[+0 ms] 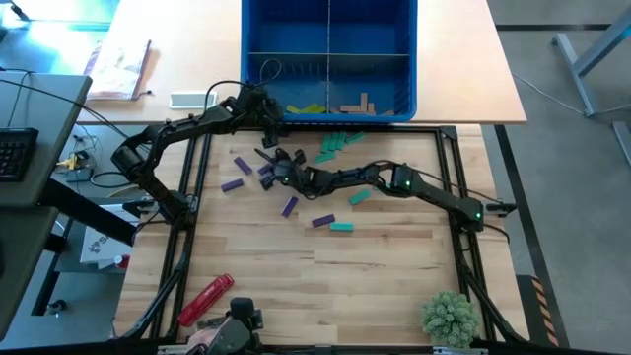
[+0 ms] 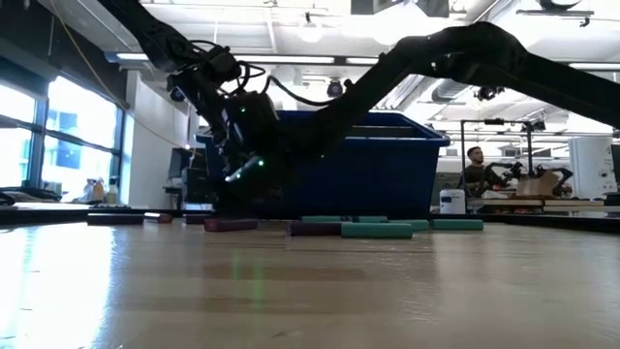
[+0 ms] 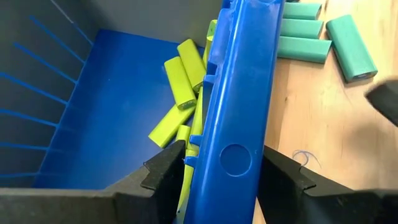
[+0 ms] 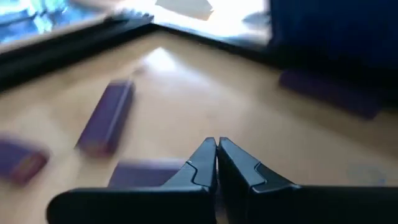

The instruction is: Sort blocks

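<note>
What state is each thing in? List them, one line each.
Left end effector: open, straddling the bin's wall.
Right end effector: shut, empty, low over purple blocks.
Blue bin: upright, holding lime blocks and tan blocks.
Teal blocks: loose on the table.
Red tool: lying flat.

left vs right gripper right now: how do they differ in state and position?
The left gripper is open, its fingers straddling the blue bin's wall beside the lime blocks. The right gripper is shut and empty, low over the wooden table among the purple blocks. The left sits at the bin's edge; the right sits out on the table. Both have dark two-finger ends.
</note>
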